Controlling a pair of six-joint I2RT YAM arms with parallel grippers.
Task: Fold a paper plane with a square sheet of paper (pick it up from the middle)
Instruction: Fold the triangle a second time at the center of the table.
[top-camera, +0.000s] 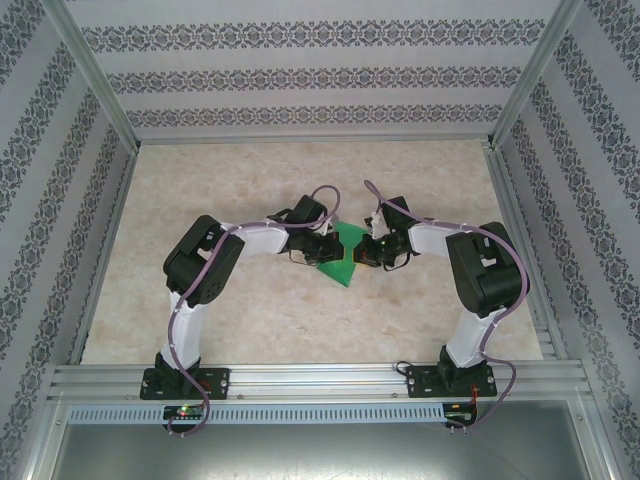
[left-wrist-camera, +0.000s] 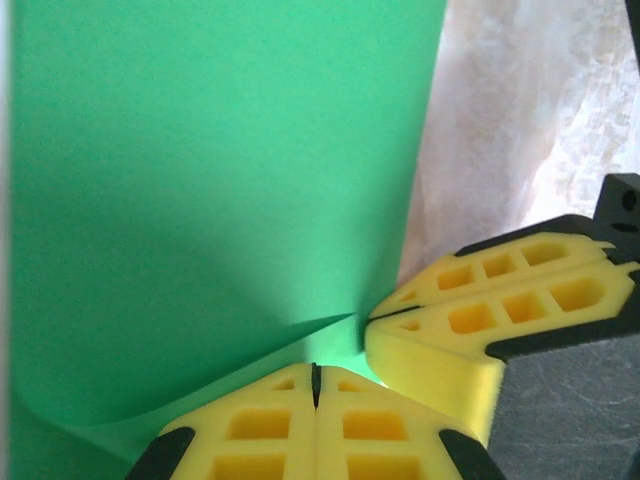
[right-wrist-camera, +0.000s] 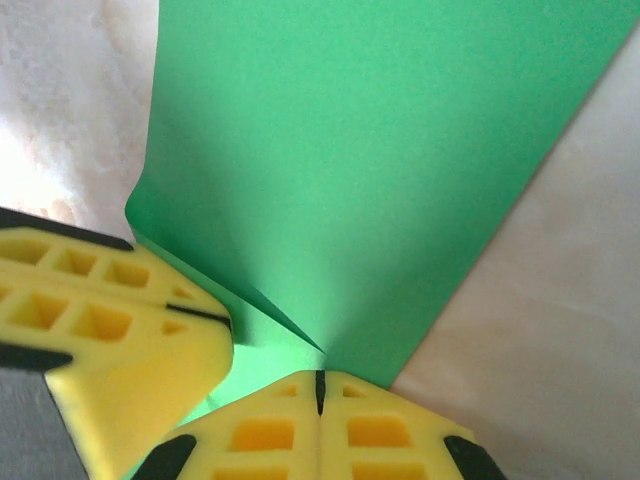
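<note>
The square sheet of paper (top-camera: 343, 264) is bright green and lies bent between my two grippers at the table's middle. In the left wrist view the sheet (left-wrist-camera: 220, 180) rises broad above my left gripper (left-wrist-camera: 316, 372), which is shut with a flap running in at its tips. A crease in the sheet (right-wrist-camera: 370, 170) ends right at my right gripper (right-wrist-camera: 320, 378), which is shut on it. The two grippers (top-camera: 325, 252) (top-camera: 365, 252) nearly touch tip to tip. The paper plane is not yet folded.
The pale marbled table (top-camera: 250, 330) is walled with patterned panels (top-camera: 300, 75) at the back and both sides. An aluminium rail (top-camera: 320, 380) runs along the near edge at the arm bases. Both arms are bent inward.
</note>
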